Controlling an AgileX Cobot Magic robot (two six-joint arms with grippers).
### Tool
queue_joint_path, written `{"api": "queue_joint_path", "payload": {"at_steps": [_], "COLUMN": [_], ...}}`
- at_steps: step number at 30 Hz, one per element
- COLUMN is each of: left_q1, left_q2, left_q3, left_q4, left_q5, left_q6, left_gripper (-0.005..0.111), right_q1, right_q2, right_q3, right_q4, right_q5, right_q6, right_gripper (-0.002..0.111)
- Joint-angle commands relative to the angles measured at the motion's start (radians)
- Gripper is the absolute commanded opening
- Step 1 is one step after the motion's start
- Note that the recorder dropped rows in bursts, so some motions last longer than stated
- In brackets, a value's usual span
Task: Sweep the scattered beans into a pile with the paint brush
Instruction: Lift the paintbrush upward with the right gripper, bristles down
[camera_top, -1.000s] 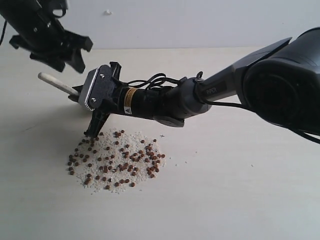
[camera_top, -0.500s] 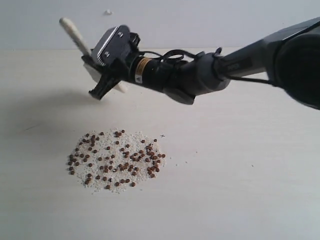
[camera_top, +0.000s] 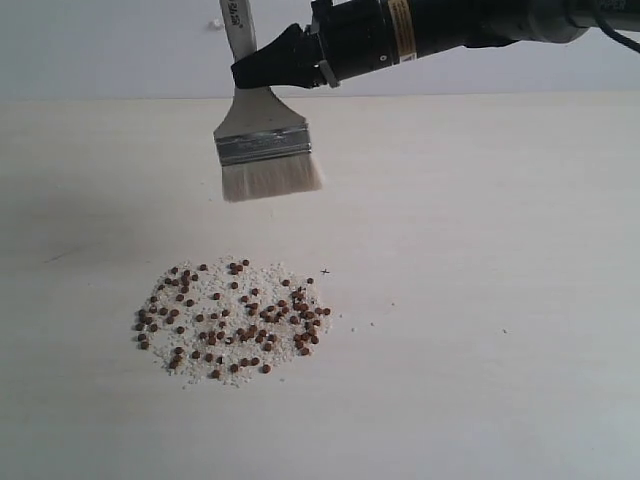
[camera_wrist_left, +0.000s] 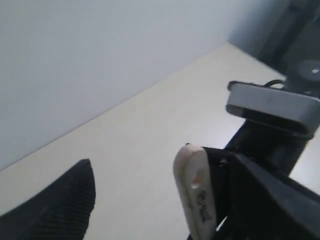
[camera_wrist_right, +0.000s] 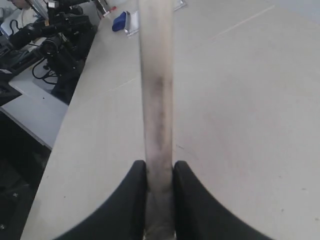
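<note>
Pale table carried beans already loosely heaped near-left. Right gripper clenched the brush handle, bristles hanging above and beyond the heap. Left gripper: grip unclear. Best touch down outside the ragged edge, stroke inward lightly, avoid scattering.

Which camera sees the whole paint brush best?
The exterior view: the paint brush hangs above the table, white bristles, metal band and lower handle all showing. The left wrist view catches only the handle's end. The right wrist view sees it edge-on, clamped in the right gripper.
</note>
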Motion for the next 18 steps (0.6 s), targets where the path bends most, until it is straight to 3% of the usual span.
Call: {"api": "queue_joint_path", "payload": {"at_steps": [1,3,7,18], "left_q1": [0.119,0.184,0.196,0.075], "left_q2": [-0.003,-0.003,0.016,0.065], "left_q3": [0.118,0.206,0.275,0.289], "left_q4": [-0.429,-0.575,-0.585,-0.585], "left_q5": [0.246,0.295,0.295,0.295], "left_q6": [0.307,0.441,0.496,0.553], "left_gripper": [0.07,0.07,0.07,0.07], "right_q1": [-0.003,-0.003,0.004,0.034], "right_q2": [-0.011,-0.011,-0.011,-0.011], "right_q3": [-0.007,-0.007,-0.007,-0.007], "right_q4": [-0.015,0.007,0.028,0.048], "right_q5": [-0.014,-0.014,-0.014,-0.014], "right_q6": [0.018,0.018,0.03,0.062], "right_gripper": [0.0,0.0,0.0,0.0]}}
